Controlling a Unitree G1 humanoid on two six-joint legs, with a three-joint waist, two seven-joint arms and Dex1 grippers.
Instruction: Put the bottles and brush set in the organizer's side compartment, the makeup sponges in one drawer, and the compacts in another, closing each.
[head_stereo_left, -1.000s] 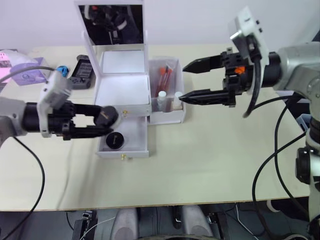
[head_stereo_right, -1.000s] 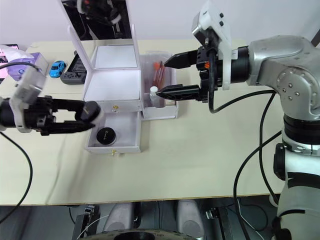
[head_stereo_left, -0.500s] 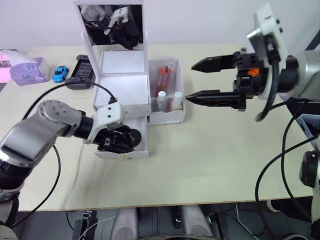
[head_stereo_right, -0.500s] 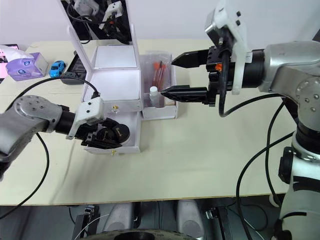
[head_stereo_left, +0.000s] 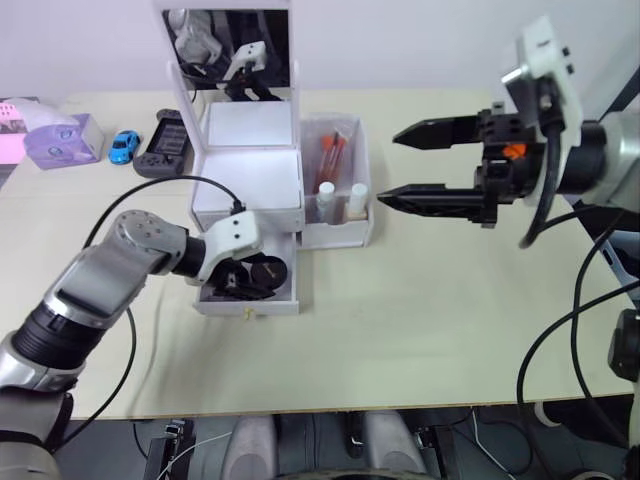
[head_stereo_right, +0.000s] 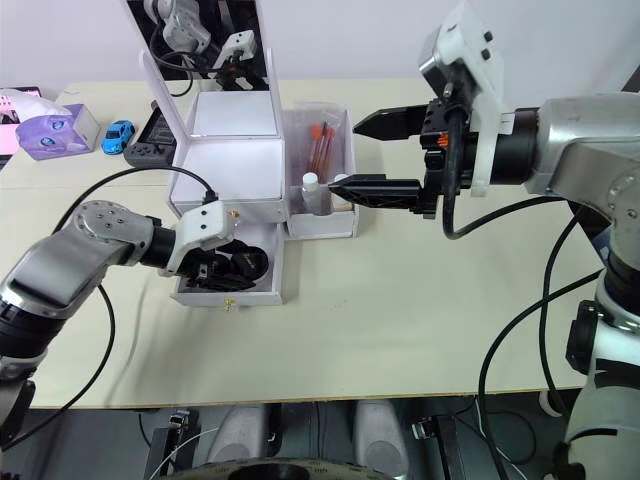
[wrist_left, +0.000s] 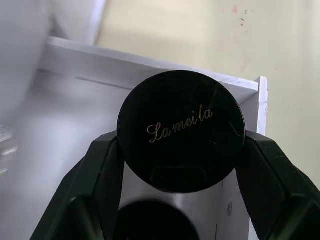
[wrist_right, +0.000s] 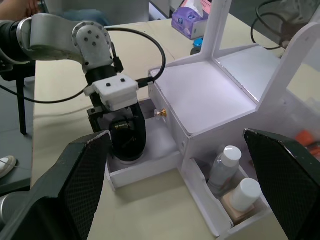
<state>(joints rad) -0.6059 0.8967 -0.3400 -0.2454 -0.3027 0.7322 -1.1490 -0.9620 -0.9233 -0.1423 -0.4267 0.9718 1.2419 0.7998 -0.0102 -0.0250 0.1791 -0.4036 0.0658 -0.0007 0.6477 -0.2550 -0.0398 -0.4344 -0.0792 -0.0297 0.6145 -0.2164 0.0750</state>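
Surface: pale, carrying a white organizer with an upright mirror at its back.
Drawer: lower one pulled open toward the robot.
Left gripper: down inside the open drawer, jaws closed on a round black compact.
Side compartment: clear, holding two white-capped bottles at its front and red-handled brushes behind them.
Right gripper: raised beside the side compartment, jaws spread wide, empty.
Far left of surface: purple tissue box, blue toy car, dark handheld device.
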